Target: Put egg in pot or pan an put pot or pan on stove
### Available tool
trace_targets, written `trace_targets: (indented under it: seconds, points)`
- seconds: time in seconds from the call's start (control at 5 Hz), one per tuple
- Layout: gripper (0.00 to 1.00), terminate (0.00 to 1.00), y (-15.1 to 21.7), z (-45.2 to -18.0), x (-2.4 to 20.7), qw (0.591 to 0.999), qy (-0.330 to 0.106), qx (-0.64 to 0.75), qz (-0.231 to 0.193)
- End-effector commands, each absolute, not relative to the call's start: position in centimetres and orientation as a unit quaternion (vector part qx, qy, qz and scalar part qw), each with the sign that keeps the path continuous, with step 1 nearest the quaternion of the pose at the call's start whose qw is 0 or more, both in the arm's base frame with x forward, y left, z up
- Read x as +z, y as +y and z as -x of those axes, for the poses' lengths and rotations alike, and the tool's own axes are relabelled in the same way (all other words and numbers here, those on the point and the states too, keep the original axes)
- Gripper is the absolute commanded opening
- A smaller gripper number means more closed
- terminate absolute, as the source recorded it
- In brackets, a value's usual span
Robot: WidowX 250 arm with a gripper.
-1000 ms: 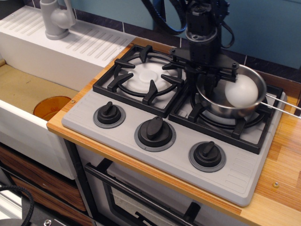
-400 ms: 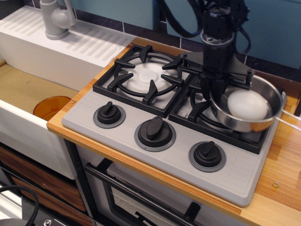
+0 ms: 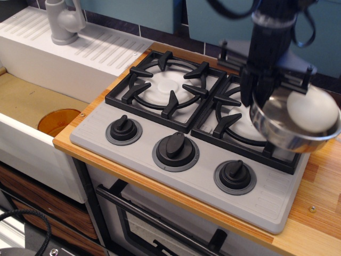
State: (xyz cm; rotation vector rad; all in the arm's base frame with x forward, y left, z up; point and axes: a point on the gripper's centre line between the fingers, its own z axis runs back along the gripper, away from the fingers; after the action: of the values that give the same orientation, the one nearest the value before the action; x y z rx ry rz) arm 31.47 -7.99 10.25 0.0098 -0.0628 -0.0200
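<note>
Teal wall and dark tiles run behind a wooden bench (image 3: 319, 197) that carries the grey stove (image 3: 176, 133). Everything else I place from that stove. Over its right grate (image 3: 240, 125), toward the right edge, the shiny pan (image 3: 290, 130) hangs clear of the grate and tilted, its rim dipping toward the front. Inside the pan sits the white egg (image 3: 311, 111), resting against the right side of the bowl. The robot's dark arm comes down from above at the back of the stove, and its claw (image 3: 261, 88) is clamped on the pan's rim on the side nearest the left grate (image 3: 168, 88). Three black knobs (image 3: 175, 145) line the stove's front edge. Left of the stove lies a white sink (image 3: 53, 58) with a grey tap (image 3: 64, 21).
</note>
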Motion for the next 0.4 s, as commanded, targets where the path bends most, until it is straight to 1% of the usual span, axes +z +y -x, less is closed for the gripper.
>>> trace_targets:
  seconds: [0.0, 0.2]
  points:
    - [0.0, 0.0, -3.6, -33.9, 14.3, 0.998, -0.05, -0.042, 0.007]
    - [0.0, 0.0, 0.0, -35.6, 13.6, 0.997, -0.049, -0.064, 0.012]
